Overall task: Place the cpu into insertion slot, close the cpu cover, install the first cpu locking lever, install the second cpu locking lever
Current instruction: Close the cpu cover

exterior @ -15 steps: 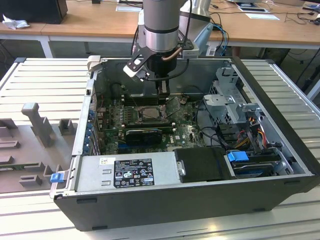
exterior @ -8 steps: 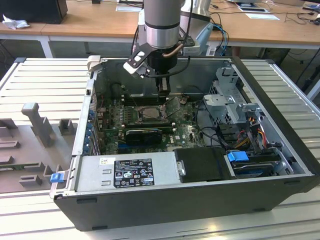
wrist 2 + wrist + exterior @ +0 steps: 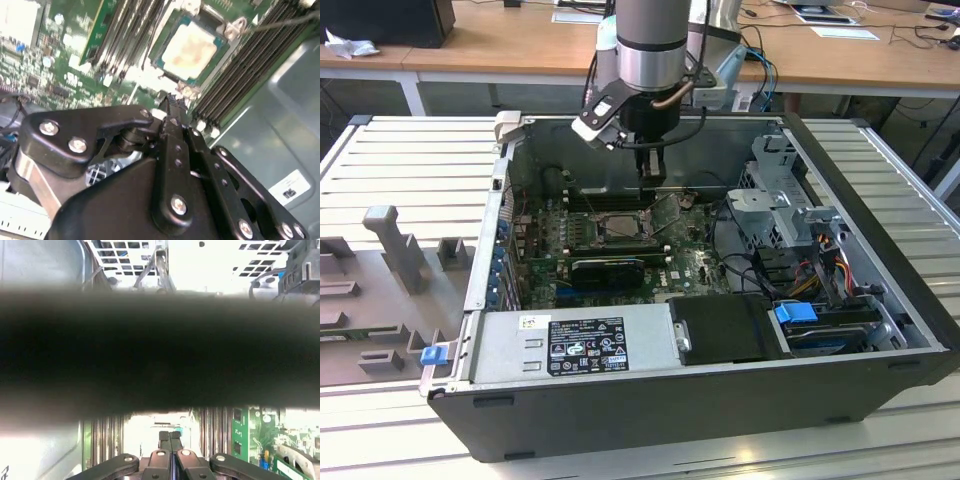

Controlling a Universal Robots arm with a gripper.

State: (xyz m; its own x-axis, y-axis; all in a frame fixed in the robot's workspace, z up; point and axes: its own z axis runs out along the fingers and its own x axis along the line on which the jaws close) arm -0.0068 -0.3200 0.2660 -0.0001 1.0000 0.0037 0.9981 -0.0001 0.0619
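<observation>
The cpu [image 3: 190, 50] lies flat in the insertion slot [image 3: 618, 226], its pale silver top facing up, with green motherboard around it. The cpu cover [image 3: 670, 209] stands tilted up at the socket's side toward the exterior view's right. A thin metal lever rod [image 3: 285, 20] sticks out beside the socket. My gripper [image 3: 651, 172] hangs above the board just behind the socket and close to the raised cover. Its black fingers [image 3: 170, 437] are pressed together with nothing between them, shut, as also seen in the second wrist view [image 3: 170, 102].
The open computer case [image 3: 880, 250] surrounds the board with tall walls. Long black RAM slots [image 3: 250, 65] run along both sides of the socket. A power supply [image 3: 580, 345], a drive cage [image 3: 780, 200] and cables [image 3: 820, 270] fill the near and right parts of the exterior view.
</observation>
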